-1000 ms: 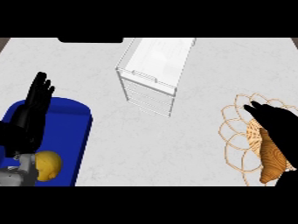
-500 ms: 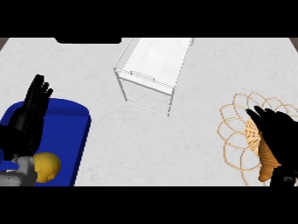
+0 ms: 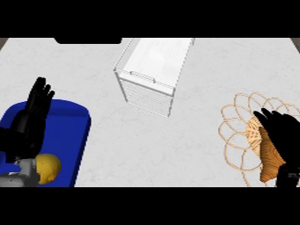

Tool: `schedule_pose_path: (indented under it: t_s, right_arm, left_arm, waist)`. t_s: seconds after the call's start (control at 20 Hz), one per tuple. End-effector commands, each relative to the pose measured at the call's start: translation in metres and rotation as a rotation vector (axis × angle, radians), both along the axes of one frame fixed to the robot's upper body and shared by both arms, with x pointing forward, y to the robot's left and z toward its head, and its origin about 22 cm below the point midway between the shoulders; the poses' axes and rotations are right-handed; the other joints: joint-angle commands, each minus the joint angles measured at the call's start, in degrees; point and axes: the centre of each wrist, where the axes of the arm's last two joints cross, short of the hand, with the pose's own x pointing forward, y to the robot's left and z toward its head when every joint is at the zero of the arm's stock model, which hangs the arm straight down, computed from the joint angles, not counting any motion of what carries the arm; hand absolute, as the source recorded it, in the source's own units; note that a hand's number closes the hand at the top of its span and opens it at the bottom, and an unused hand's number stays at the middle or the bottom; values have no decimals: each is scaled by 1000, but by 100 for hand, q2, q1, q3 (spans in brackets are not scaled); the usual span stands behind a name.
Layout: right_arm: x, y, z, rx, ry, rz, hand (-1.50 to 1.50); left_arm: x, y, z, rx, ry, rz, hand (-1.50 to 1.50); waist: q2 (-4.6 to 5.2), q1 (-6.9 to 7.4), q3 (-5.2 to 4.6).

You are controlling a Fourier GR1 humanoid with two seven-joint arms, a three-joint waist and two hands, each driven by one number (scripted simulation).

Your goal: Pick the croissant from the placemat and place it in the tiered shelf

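Right hand (image 3: 288, 140) over croissant (image 3: 269, 160) on placemat (image 3: 233, 132) near surface's right edge — fingers still stretched out, not round it, long axis front-to-back; shelf (image 3: 152, 74) well left — left hand (image 3: 29, 125) open, resting

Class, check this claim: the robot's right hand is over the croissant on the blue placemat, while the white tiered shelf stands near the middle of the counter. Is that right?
Not quite. The head view shows the right hand over the croissant on a woven tan placemat, not the blue one. The white tiered shelf does stand near the middle of the counter.
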Motion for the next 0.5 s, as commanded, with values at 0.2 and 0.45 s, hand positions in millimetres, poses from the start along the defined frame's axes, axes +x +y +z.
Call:
schedule_pose_path:
  t_s: [0.2, 0.45]
  right_arm:
    - [-5, -20, -14, 10, 7, 3, -150]
    - [-16, -35, -35, 16, -2, 37, -150]
  left_arm:
    - [-8, 4, 20, 1, -5, 13, 0]
    - [6, 9, -3, 5, 1, 11, 0]
  waist:
    - [-3, -3, 1]
    - [-1, -26, 0]
